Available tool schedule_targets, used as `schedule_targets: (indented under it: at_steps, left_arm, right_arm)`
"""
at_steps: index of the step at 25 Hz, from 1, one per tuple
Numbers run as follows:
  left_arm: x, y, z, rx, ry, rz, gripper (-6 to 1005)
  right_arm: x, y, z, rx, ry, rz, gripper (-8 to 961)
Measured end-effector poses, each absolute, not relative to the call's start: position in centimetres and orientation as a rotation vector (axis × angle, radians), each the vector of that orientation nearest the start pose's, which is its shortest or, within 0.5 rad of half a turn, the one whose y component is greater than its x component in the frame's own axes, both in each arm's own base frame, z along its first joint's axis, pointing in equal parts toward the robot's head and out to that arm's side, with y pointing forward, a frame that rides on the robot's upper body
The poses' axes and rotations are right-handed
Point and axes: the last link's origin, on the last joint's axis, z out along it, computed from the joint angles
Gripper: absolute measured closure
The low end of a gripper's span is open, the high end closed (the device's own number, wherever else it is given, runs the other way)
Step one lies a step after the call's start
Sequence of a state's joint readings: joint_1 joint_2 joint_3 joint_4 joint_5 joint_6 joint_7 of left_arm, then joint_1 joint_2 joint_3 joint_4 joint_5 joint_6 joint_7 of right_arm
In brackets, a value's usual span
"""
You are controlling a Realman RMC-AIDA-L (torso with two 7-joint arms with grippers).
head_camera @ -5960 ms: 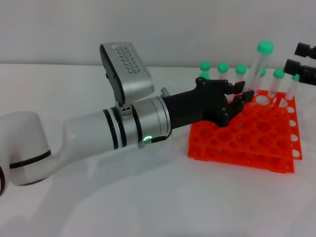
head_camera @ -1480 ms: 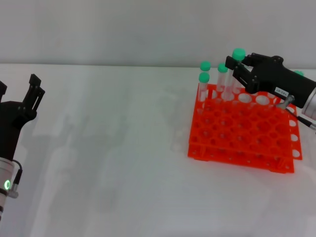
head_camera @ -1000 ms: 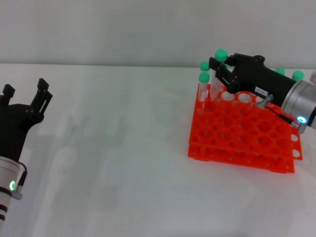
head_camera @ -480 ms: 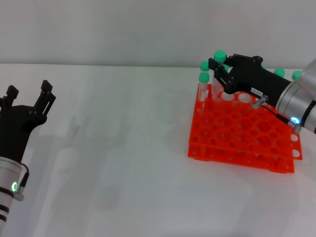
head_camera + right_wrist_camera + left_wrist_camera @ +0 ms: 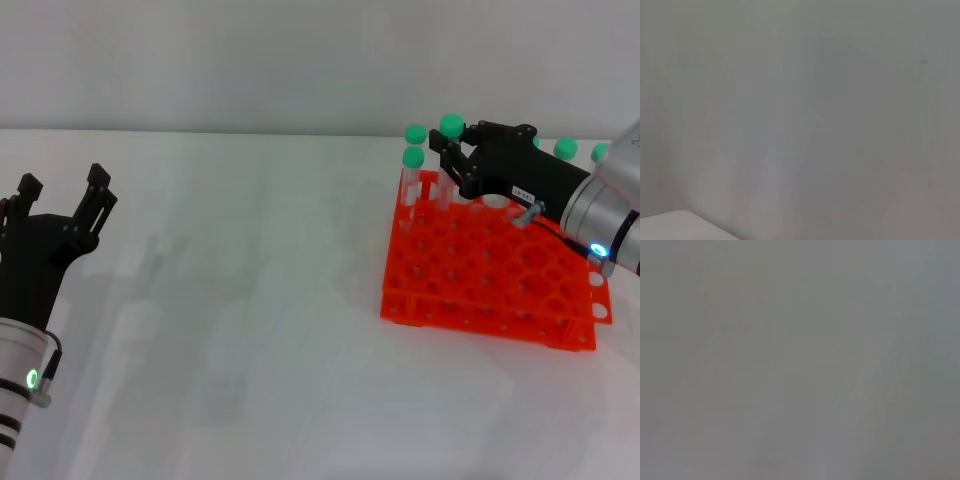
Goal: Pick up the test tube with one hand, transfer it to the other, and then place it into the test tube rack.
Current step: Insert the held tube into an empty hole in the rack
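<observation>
- Closest to us, low on the left side of the head view, sits our left gripper (image 5: 62, 200), the black multi-fingered one on the white-silver arm with a little green ring light. Its fingers are spread wide apart with nothing between them, and it's well apart from everything else.
- The white table (image 5: 250, 330) runs out from there.
- Over on the right is the bright orange-red plastic two-tier test tube rack (image 5: 480, 270) with its grid of round holes.
- Above the rack's far left part hangs our right gripper (image 5: 452, 160), the black fingered one with a small white label, on a grey-silver cuff. Its fingers are closed around the slender clear plastic test tube with the round bright-green cap (image 5: 451, 127), just under the cap. The tube stands roughly upright, lower end down at the back row of holes; we can't tell if it's actually in a hole.
- Just to its left, two more green-capped tubes (image 5: 411, 157) stand in the rack's far left corner.
- Both wrist views only give us plain grey, so no help there.
</observation>
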State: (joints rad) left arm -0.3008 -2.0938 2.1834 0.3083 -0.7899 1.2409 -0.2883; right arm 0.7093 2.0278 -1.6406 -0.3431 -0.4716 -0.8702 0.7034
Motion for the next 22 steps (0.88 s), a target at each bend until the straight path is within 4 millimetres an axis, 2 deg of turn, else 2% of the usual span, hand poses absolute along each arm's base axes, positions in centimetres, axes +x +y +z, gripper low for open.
schedule_targets:
  at_steps: [22]
  left_arm:
    - [-32.0,30.76,-1.42,-1.455,-0.691,-0.94,107]
  right_arm:
    - [20.28,42.35,-5.06,-2.196,0.351,0.715,733]
